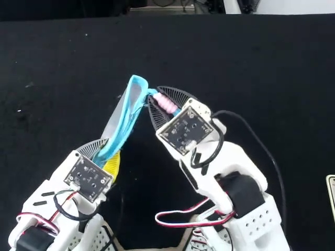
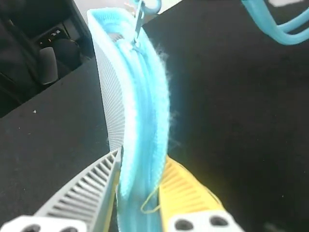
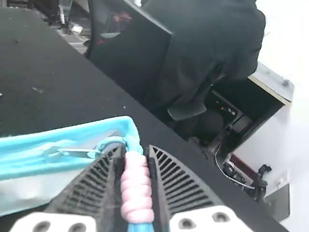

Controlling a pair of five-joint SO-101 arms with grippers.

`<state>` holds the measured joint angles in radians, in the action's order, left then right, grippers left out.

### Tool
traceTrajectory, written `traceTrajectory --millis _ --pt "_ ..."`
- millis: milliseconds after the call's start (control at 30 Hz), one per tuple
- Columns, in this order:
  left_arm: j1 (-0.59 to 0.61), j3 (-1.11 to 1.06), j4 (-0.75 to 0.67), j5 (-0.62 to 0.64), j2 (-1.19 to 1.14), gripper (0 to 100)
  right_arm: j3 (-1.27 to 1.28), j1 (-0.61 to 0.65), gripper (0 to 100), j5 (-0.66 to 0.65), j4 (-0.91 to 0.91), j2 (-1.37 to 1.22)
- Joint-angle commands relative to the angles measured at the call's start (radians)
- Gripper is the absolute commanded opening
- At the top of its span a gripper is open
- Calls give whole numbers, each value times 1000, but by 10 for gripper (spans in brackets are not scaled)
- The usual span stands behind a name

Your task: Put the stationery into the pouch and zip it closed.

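A light-blue and grey pouch (image 1: 124,112) hangs stretched above the black table between both grippers. My left gripper (image 1: 109,156) is shut on the pouch's near end; its grey and yellow fingers (image 2: 181,193) pinch the blue zipper edge (image 2: 140,116). My right gripper (image 1: 161,103) is shut on the pink beaded zipper pull (image 1: 166,102) at the pouch's far end. In the right wrist view the beads (image 3: 135,186) sit between the black fingers (image 3: 176,181), beside the metal zipper tab (image 3: 72,153) and the pouch's corner (image 3: 123,128). The zipper slider (image 2: 140,17) sits at the far end.
The black table (image 1: 261,68) spreads wide around the arms. A pale object (image 1: 331,191) pokes in at the right edge. A loop of blue cord (image 2: 282,26) hangs past the pouch. A dark chair (image 3: 130,48) stands beyond the table.
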<state>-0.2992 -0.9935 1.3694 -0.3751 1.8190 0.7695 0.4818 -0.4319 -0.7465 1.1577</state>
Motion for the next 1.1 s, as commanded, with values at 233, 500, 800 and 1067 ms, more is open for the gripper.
traceTrajectory --millis 233,500,800,1067 --pt "-10 42 14 37 2 30 -36 -184 11 5 141 -97" --pt "-7 42 14 37 2 30 -140 -258 11 5 149 -254" --pt "-10 42 14 38 2 30 -156 -269 11 5 193 -352" --pt "-10 42 14 38 2 30 -154 -282 11 6 210 -389"
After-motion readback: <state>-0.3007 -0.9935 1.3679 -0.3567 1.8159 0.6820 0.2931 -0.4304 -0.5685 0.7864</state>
